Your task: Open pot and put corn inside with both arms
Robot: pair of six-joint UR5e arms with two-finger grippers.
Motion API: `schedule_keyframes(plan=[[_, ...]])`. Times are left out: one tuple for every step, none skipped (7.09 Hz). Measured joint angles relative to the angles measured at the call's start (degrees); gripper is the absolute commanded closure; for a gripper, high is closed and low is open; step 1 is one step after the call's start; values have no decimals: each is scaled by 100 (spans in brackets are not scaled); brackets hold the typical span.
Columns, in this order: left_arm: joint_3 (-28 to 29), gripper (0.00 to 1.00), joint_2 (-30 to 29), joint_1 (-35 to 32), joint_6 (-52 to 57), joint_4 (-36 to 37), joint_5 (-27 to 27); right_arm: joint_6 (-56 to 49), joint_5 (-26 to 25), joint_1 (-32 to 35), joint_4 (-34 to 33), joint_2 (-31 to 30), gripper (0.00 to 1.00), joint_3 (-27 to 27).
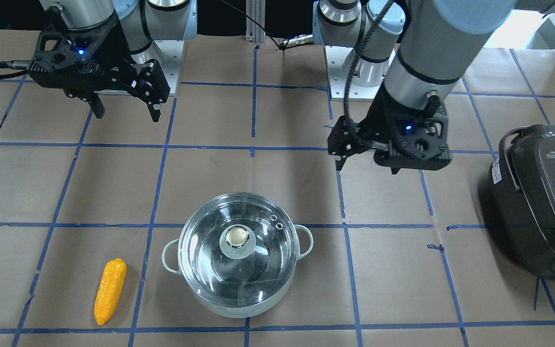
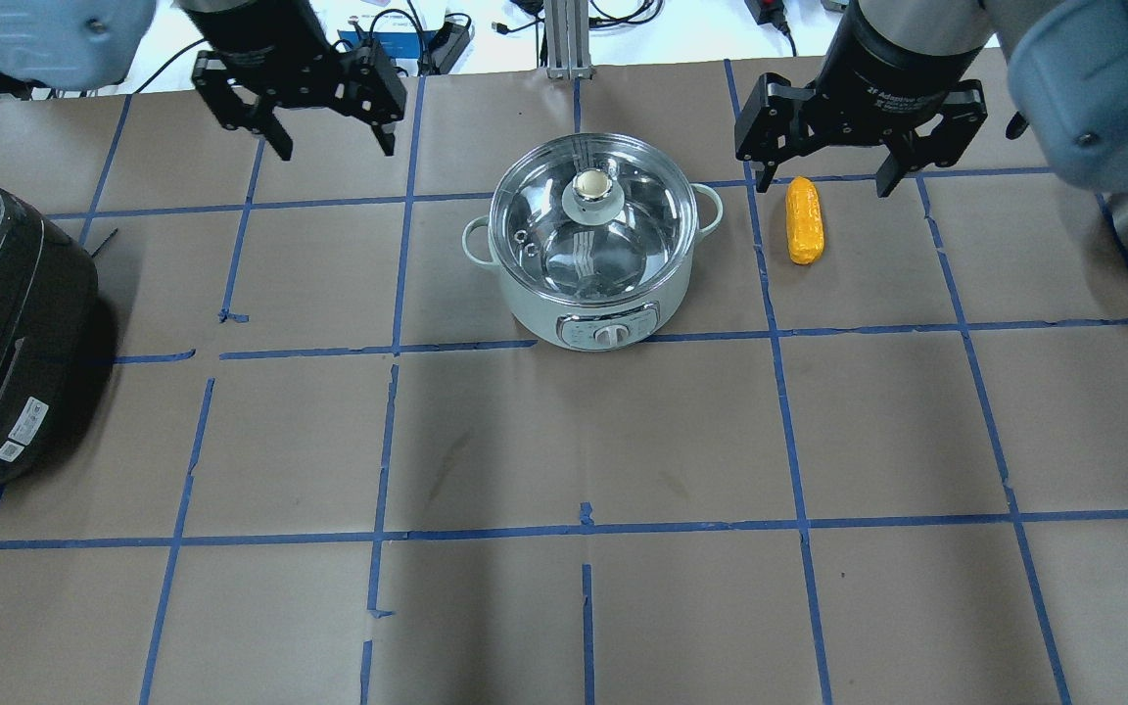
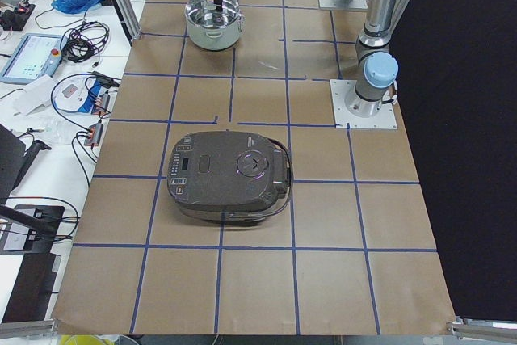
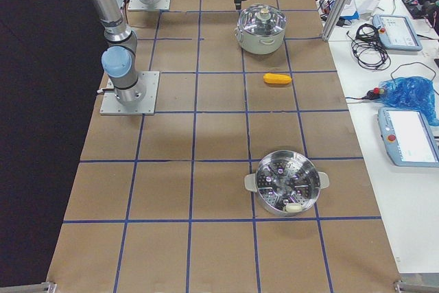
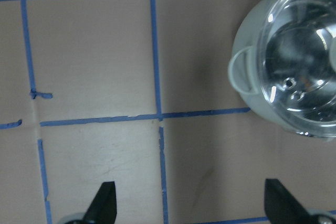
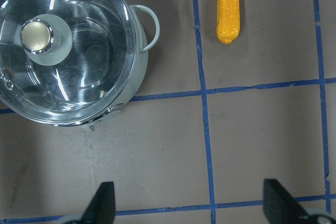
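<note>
Pot (image 2: 591, 284) sat lidded, corn (image 2: 804, 220) just beside it. Left gripper (image 2: 336, 149) and right gripper (image 1: 127, 115) hovered spread, empty, near pot. Opening not begun; next likely needs knob (image 2: 591, 183) grasp.

a rice cooker (image 1: 542, 202) and steamer pot (image 4: 302, 173) stand apart.

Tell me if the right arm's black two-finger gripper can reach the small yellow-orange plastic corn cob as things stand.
Probably yes. The right gripper hangs open, holding nothing, and the corn cob lies flat, apart from the lidded steel pot, with nothing over or around it.
</note>
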Motion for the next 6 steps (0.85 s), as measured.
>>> schedule_keyframes(plan=[[227, 0, -428, -365, -548, 307, -2, 0, 0, 0, 0, 0, 0, 0], [384, 0, -859, -709, -1100, 718, -3, 0, 0, 0, 0, 0, 0, 0], [485, 0, -1225, -965, -1582, 1081, -10, -2, 0, 0, 0, 0, 0, 0], [538, 0, -1473, -1099, -1981, 1311, -133, -6, 0, 0, 0, 0, 0, 0], [552, 0, -1618, -1150, -2268, 1460, -330, -8, 0, 0, 0, 0, 0, 0], [551, 0, -1731, -1167, -2431, 1583, -452, -8, 0, 0, 2, 0, 0, 0]])
